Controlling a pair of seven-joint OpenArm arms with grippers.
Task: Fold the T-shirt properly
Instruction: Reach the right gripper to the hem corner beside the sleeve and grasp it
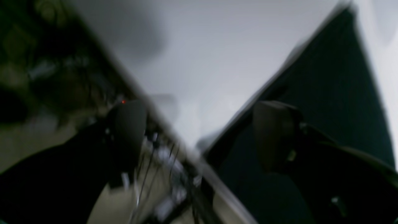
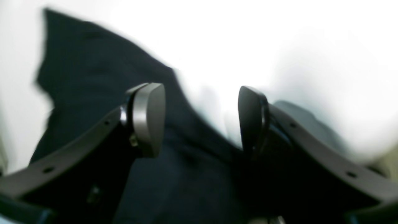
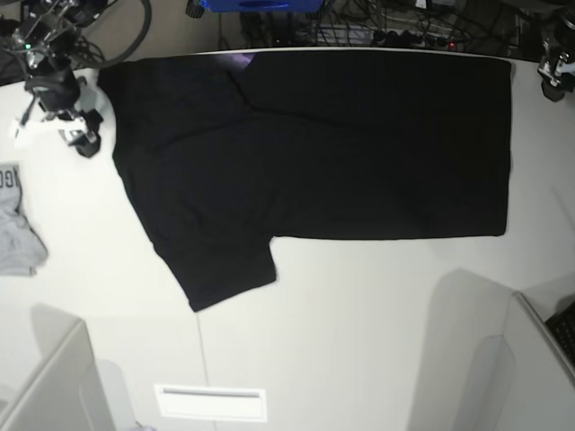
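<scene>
White tabletop [image 3: 359, 341] open below black T-shirt's [image 3: 341, 153] lower edge.

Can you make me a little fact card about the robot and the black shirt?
shirt: black T-shirt, spread out on the white table, not folded up
sleeve: one sticks out toward the bottom of the base view
left gripper: open, holding nothing
right gripper: open, holding nothing
other cloth: grey with dark letters, at the base view's left edge
</scene>
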